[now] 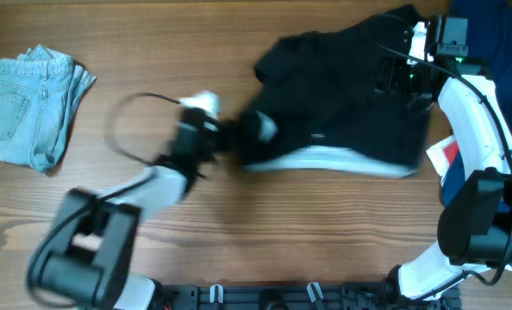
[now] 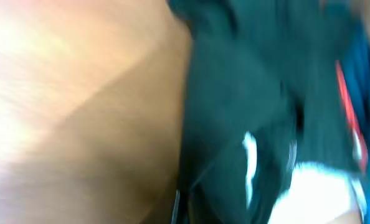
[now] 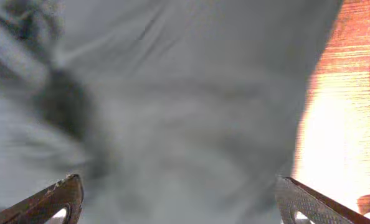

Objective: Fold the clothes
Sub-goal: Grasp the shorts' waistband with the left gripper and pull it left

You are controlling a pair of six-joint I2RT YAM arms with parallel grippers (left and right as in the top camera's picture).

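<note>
Right fingers: the two dark, textured fingers [image 3: 306,202] of the right gripper [image 3: 179,190] stand spread wide apart with nothing between them. Whether they touch the cloth below cannot be told.
Right gripper's place: over the far right part of the large plain matte black fabric garment [image 1: 342,95], near its right edge. In the right wrist view the cloth fills most of the picture and looks washed-out grey.
Left fingers: the left wrist view is smeared, but they are pressed together.
Left gripper's place: the left gripper [image 1: 239,133], blurred, is at the left edge of the black garment, where the cloth narrows to a point.
Black garment: it lies rumpled right of the middle of the wooden table [image 1: 282,232], and a pale strip [image 1: 325,159] shows along its near edge.
Denim: a light-blue denim garment [image 1: 32,103] lies bunched at the far left, well apart from both grippers.
Navy: a navy fabric garment with red [image 1: 489,34] lies at the right edge, just beside the black one and partly behind the right arm.
</note>
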